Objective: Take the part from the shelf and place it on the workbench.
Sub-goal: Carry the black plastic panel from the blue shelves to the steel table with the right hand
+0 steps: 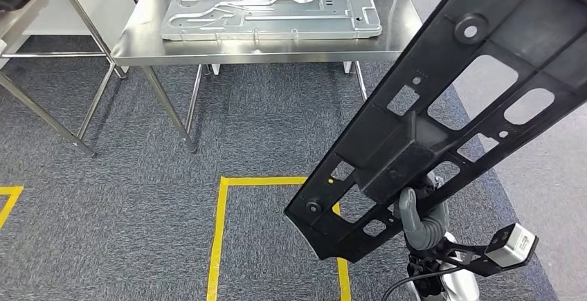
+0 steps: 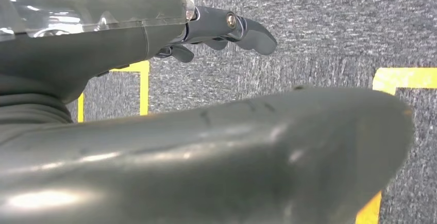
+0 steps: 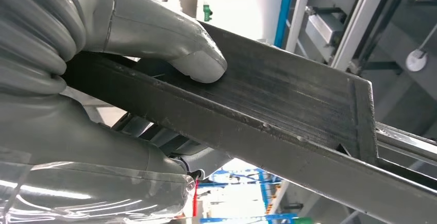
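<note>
- One long black part (image 1: 443, 117) gripped in right hand (image 1: 419, 212), thumb (image 3: 198, 62) pressed on its flat face.
- Long axis slanting up and away, pointing right of workbench (image 1: 138, 34) ahead.
- Left hand (image 2: 227, 28) hanging over carpet, fingers loosely apart, holding nothing.

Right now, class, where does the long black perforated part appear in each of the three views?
Head view: black perforated part slants across the right half, gripped low by the right hand.
Left wrist view: not in it.
Right wrist view: its edge runs diagonally.
Shared landmark: the grey thumb.
</note>
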Controlling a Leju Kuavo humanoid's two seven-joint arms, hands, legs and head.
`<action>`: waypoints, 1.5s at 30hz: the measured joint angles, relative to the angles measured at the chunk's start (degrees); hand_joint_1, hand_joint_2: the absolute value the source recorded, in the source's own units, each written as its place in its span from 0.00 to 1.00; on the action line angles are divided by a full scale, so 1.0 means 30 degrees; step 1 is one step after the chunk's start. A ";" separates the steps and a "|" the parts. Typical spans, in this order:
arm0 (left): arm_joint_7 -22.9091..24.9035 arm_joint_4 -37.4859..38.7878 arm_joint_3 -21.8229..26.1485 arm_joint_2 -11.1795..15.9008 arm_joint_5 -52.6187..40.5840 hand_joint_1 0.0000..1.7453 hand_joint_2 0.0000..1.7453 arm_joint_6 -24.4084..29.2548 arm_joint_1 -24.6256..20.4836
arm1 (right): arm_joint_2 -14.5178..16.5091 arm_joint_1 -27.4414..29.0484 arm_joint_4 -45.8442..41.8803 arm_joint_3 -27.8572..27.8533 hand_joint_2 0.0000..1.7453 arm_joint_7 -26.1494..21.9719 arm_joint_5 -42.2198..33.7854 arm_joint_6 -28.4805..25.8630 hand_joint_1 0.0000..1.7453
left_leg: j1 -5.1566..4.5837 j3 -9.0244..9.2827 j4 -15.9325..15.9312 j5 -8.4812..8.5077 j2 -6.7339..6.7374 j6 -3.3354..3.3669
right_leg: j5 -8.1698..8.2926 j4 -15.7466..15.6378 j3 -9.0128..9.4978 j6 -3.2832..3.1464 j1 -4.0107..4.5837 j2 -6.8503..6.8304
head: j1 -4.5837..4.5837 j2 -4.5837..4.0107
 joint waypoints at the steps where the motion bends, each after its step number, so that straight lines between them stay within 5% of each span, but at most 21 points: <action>1: -0.0005 0.0000 0.0000 0.0000 0.0015 0.00 0.00 -0.0005 0.0004 | -0.0011 0.0091 -0.0015 0.0002 1.00 0.0000 0.0000 0.0004 1.00 | 0.0003 0.0076 -0.0261 0.0382 0.0000 -0.0004 | -0.0019 0.0020 0.0021 0.0014 0.0001 0.0036 | 0.0000 0.0000; 4: -0.0049 0.0000 0.0000 0.0016 0.0082 0.00 0.00 -0.0009 -0.0011 | -0.0022 0.0197 -0.0111 0.0005 1.00 -0.0034 -0.0005 0.0018 1.00 | -0.0022 0.1686 -0.3898 0.2291 -0.0010 0.0161 | -0.0148 0.0167 0.0084 0.0175 0.0031 0.0160 | 0.0000 0.0000; 6: -0.0064 0.0000 -0.0002 0.0022 0.0089 0.00 0.00 -0.0015 -0.0021 | -0.0026 0.0248 -0.0182 0.0007 1.00 -0.0069 -0.0013 0.0018 1.00 | -0.0076 0.2268 -0.5216 0.2656 -0.0027 0.0384 | -0.0190 0.0260 0.0038 0.0352 0.0080 0.0206 | 0.0000 0.0000; 10: -0.0051 0.0000 -0.0011 0.0018 0.0031 0.00 0.00 -0.0026 0.0006 | -0.0058 0.0405 -0.0394 0.0011 1.00 -0.0102 -0.0015 -0.0007 1.00 | -0.0104 0.2339 -0.5467 0.2810 -0.0012 0.0901 | -0.0436 0.0577 -0.0102 0.0789 0.0019 0.0200 | 0.0002 0.0000; 14: -0.0049 0.0000 -0.0027 0.0018 0.0011 0.00 0.00 -0.0037 -0.0013 | -0.0108 0.0549 -0.0526 0.0025 1.00 -0.0119 -0.0007 -0.0016 1.00 | -0.0068 0.2332 -0.5565 0.2894 0.0036 0.1122 | -0.2610 0.4887 -0.2112 0.1086 -0.0062 0.0114 | 0.0004 0.0000; 16: -0.0044 0.0000 -0.0029 0.0018 0.0011 0.00 0.00 -0.0037 0.0016 | -0.0115 0.0638 -0.0530 0.0026 1.00 -0.0119 -0.0007 -0.0020 1.00 | -0.0076 0.2326 -0.5540 0.2885 0.0047 0.1126 | -0.2565 0.5731 -0.2534 0.1115 -0.0070 0.0095 | 0.0004 0.0000; 19: -0.0033 0.0000 -0.0036 0.0011 0.0000 0.00 0.00 -0.0040 0.0010 | -0.0117 0.0652 -0.0574 0.0026 1.00 -0.0119 -0.0002 -0.0027 1.00 | -0.0107 0.2383 -0.5485 0.2836 0.0033 0.1040 | -0.0758 0.2211 -0.0754 0.0953 -0.0038 0.0031 | 0.0004 0.0000; 21: -0.0031 0.0000 -0.0047 0.0007 -0.0040 0.00 0.00 -0.0044 0.0003 | -0.0117 0.0675 -0.0641 0.0025 1.00 -0.0119 0.0033 -0.0091 1.00 | -0.0174 0.2374 -0.5446 0.2794 0.0021 0.0867 | -0.0251 0.0423 0.0094 0.0726 0.0063 0.0000 | 0.0004 0.0000; 24: -0.0056 0.0000 -0.0073 0.0007 -0.0124 0.00 0.00 -0.0066 -0.0003 | -0.0117 0.0818 -0.0822 0.0020 1.00 -0.0106 0.0124 -0.0210 1.00 | -0.0196 0.2352 -0.5441 0.2752 0.0028 0.0534 | -0.0226 0.0189 0.0107 0.0395 0.0087 0.0030 | 0.0000 0.0000; 26: -0.0104 0.0000 -0.0089 0.0007 -0.0159 0.00 0.00 -0.0082 -0.0011 | -0.0111 0.0883 -0.0971 0.0013 1.00 -0.0082 0.0173 -0.0211 1.00 | -0.0186 0.2067 -0.4729 0.2224 0.0033 0.0351 | -0.0159 0.0081 0.0145 0.0155 -0.0010 0.0021 | 0.0000 0.0000; 29: -0.0146 0.0000 -0.0100 0.0007 -0.0193 0.00 0.00 -0.0091 0.0003 | -0.0102 0.0990 -0.1086 0.0006 1.00 -0.0038 0.0204 -0.0200 1.00 | -0.0142 0.0488 -0.1185 0.0406 0.0035 0.0219 | -0.0159 0.0062 0.0155 -0.0031 0.0011 -0.0001 | 0.0000 0.0000; 31: -0.0137 0.0000 -0.0102 0.0007 -0.0209 0.00 0.00 -0.0093 0.0026 | -0.0098 0.1106 -0.1087 0.0004 1.00 0.0014 0.0228 -0.0180 1.00 | -0.0134 -0.0109 0.0093 0.0190 0.0035 0.0199 | -0.0175 0.0083 0.0165 -0.0050 0.0043 0.0013 | 0.0000 0.0000; 32: -0.0124 0.0000 -0.0102 0.0007 -0.0211 0.00 0.00 -0.0091 0.0028 | -0.0097 0.1144 -0.1087 0.0004 1.00 0.0040 0.0233 -0.0164 1.00 | -0.0133 0.0121 -0.0410 0.0648 0.0035 0.0224 | -0.0186 0.0098 0.0186 -0.0043 0.0050 0.0033 | 0.0000 0.0000; 35: -0.0053 0.0000 -0.0102 0.0007 -0.0179 0.00 0.00 -0.0157 -0.0008 | -0.0095 0.1167 -0.1113 0.0002 1.00 0.0060 0.0233 -0.0124 1.00 | -0.0170 0.1938 -0.4256 0.2412 0.0027 0.0443 | -0.0272 0.0183 0.0251 0.0089 0.0095 0.0108 | 0.0000 0.0000; 39: -0.0009 0.0000 -0.0100 0.0013 -0.0126 0.00 0.00 -0.0404 -0.0031 | -0.0095 0.1100 -0.1195 -0.0011 1.00 0.0180 0.0168 -0.0093 1.00 | -0.0244 0.2442 -0.5472 0.2640 0.0013 0.0813 | -0.0317 0.0212 0.0196 0.0486 0.0130 0.0121 | 0.0000 0.0000; 42: -0.0053 0.0000 -0.0102 0.0005 -0.0159 0.00 0.00 -0.0452 -0.0177 | -0.0093 0.0542 -0.1176 -0.0100 1.00 0.0624 0.0003 -0.0084 1.00 | -0.0139 0.2575 -0.5697 0.2707 0.0029 0.1121 | -0.1053 0.1570 -0.0431 0.0793 0.0065 0.0082 | 0.0002 0.0000; 45: -0.0009 0.0000 -0.0102 -0.0002 -0.0109 0.00 0.00 -0.0499 -0.0427 | -0.0087 -0.0198 -0.0998 -0.0146 1.00 0.1060 -0.0146 -0.0015 1.00 | -0.0145 0.2648 -0.5704 0.2598 0.0038 0.1205 | -0.2432 0.5318 -0.2504 0.0990 -0.0041 0.0058 | 0.0000 0.0000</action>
